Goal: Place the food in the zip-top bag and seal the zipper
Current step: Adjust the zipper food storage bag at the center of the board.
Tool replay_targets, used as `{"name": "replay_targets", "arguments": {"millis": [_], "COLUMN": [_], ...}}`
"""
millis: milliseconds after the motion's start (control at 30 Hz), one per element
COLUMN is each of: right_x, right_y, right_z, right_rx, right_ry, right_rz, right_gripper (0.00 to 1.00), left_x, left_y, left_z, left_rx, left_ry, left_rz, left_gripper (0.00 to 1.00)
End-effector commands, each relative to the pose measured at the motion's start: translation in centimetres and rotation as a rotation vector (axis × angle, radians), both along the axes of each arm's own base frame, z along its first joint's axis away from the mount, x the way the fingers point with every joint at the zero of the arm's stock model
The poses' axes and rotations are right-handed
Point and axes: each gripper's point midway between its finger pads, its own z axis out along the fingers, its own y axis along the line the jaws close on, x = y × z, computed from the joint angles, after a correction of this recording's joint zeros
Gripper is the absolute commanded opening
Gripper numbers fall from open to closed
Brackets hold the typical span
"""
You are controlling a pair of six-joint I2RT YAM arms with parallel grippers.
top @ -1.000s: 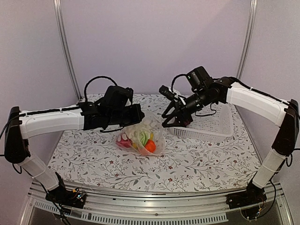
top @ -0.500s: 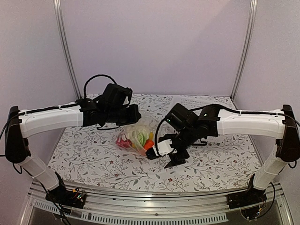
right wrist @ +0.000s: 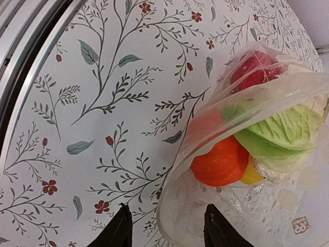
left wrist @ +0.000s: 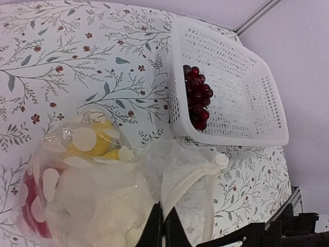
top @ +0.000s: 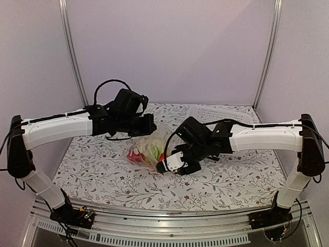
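The clear zip-top bag (top: 148, 148) lies mid-table with toy food inside. My left gripper (top: 149, 128) is shut on the bag's mouth edge (left wrist: 163, 226), by the pale zipper strip (left wrist: 191, 177). In the right wrist view the bag (right wrist: 205, 216) holds the orange fruit (right wrist: 221, 162), green cabbage (right wrist: 280, 131), red pepper (right wrist: 254, 69) and a yellow piece (right wrist: 252, 176). My right gripper (right wrist: 169, 229) is open and low at the bag's front, its fingers astride the mouth rim; it also shows from above (top: 164, 164). The dark red grape bunch (left wrist: 198, 98) lies in the white basket (left wrist: 257, 92).
The white slotted basket (top: 218, 112) sits at the back right, partly behind my right arm. The floral tablecloth (top: 103, 170) covers the table. The metal front edge (right wrist: 31, 51) runs close to my right gripper.
My right arm left the basket and swung down and forward to the bag's front. The basket still lies where it was. My left gripper kept its hold on the bag.
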Motion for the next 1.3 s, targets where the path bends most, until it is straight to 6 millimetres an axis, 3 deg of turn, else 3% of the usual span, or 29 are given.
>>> {"name": "replay_targets", "arguments": {"millis": [0, 67, 167, 267, 333, 433, 600, 733, 833, 900, 1000, 1100, 1200, 1267], "right_x": [1.4, 2.0, 1.4, 0.9, 1.2, 1.4, 1.1, 0.9, 1.0, 1.0, 0.4, -0.5, 0.0, 1.7], "right_y": [0.5, 1.5, 3.3, 4.0, 4.3, 4.3, 4.2, 4.1, 4.0, 4.1, 4.3, 4.0, 2.3, 0.4], "right_z": [-1.9, -0.7, 3.7, 8.7, 9.9, 9.9, 8.5, 8.2, 8.4, 8.7, 9.7, 12.7, 16.0, 17.3], "right_rx": [-0.018, 0.013, 0.125, 0.210, 0.220, 0.215, 0.192, 0.185, 0.190, 0.198, 0.226, 0.303, 0.389, 0.432], "right_ry": [-0.083, -0.100, -0.068, -0.061, -0.067, -0.074, -0.048, -0.035, -0.037, -0.032, 0.021, 0.165, 0.297, 0.338], "right_rz": [-0.006, -0.015, 0.009, 0.012, 0.000, -0.006, -0.007, -0.011, -0.018, -0.022, -0.020, 0.011, 0.020, -0.018], "right_gripper": [0.29, 0.02, 0.00, 0.00, 0.00, 0.00, 0.00, 0.00, 0.00, 0.05, 0.27, 0.45, 0.54, 0.56], "left_x": [0.1, -0.2, -1.3, -2.3, -2.9, -3.4, -3.3, -3.2, -3.2, -3.0, -2.8, -2.3, -1.9, -1.8], "left_y": [0.3, 0.5, 0.9, 2.4, 3.8, 5.6, 7.2, 6.8, 6.3, 6.1, 6.0, 6.1, 6.2, 6.2], "left_z": [0.4, 0.6, 0.9, 1.0, 1.0, 0.7, 0.2, 0.5, 0.6, 0.6, 0.5, 0.5, 0.6, 0.4], "left_rx": [0.055, 0.083, 0.130, 0.219, 0.285, 0.365, 0.439, 0.434, 0.436, 0.440, 0.443, 0.446, 0.435, 0.428], "left_ry": [0.013, 0.020, 0.063, 0.100, 0.119, 0.138, 0.128, 0.114, 0.103, 0.095, 0.077, 0.062, 0.053, 0.050], "left_rz": [-0.033, -0.052, -0.090, -0.082, -0.058, -0.025, 0.012, 0.011, -0.004, -0.014, -0.020, -0.012, -0.003, 0.002], "left_gripper": [0.00, 0.03, 0.29, 0.38, 0.39, 0.38, 0.25, 0.18, 0.06, 0.00, 0.00, 0.00, 0.00, 0.00]}}
